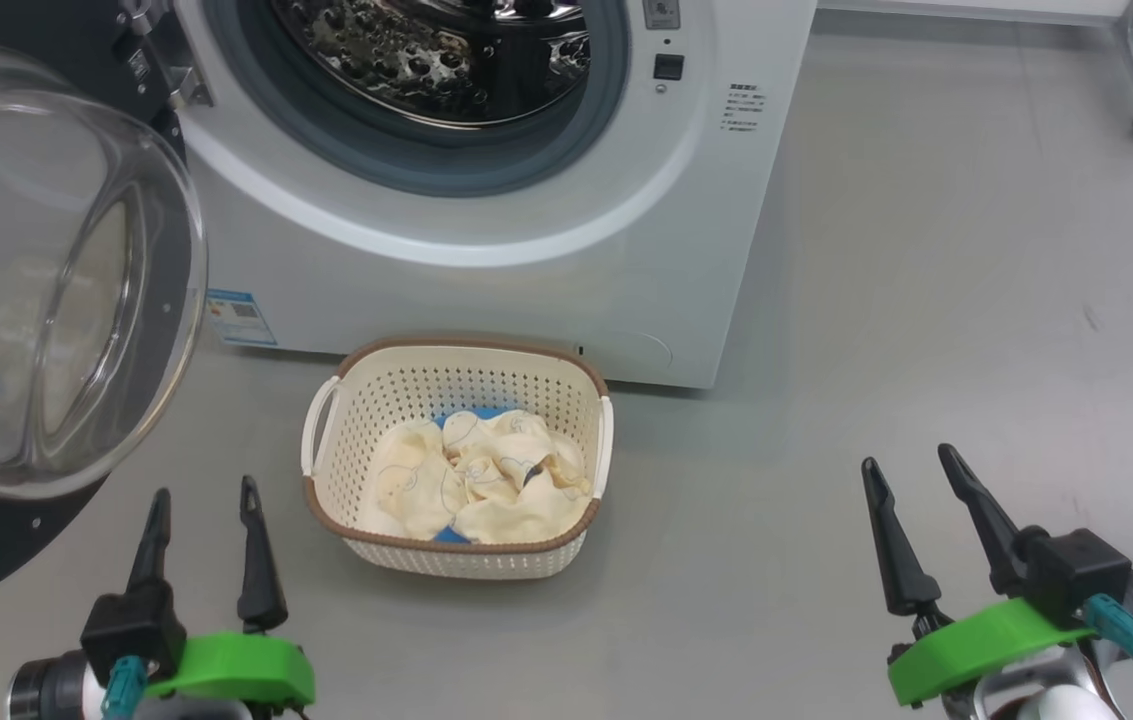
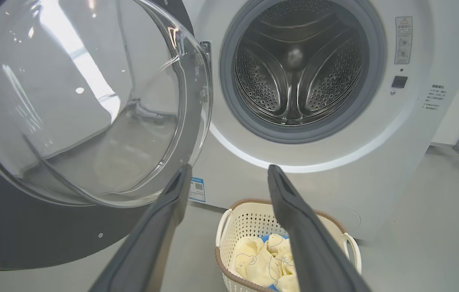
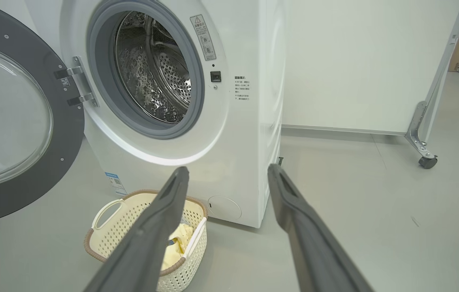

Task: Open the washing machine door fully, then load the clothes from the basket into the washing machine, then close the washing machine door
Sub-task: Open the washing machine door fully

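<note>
A cream perforated basket [image 1: 466, 562], holding pale soft clothes [image 1: 476, 480], sits on the floor before the white washing machine [image 1: 526, 290]; its round glass door [image 1: 56, 290] hangs open at left.

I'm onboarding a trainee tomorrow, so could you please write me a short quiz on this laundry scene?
1. True or false: the washing machine door is shut.
2. Where are the clothes? A) in the drum B) in the basket C) on the floor
3. Fill in: the left gripper and the right gripper both stand ___ and hold nothing.
Key: 1 false, it is swung open; 2 B; 3 open.
</note>
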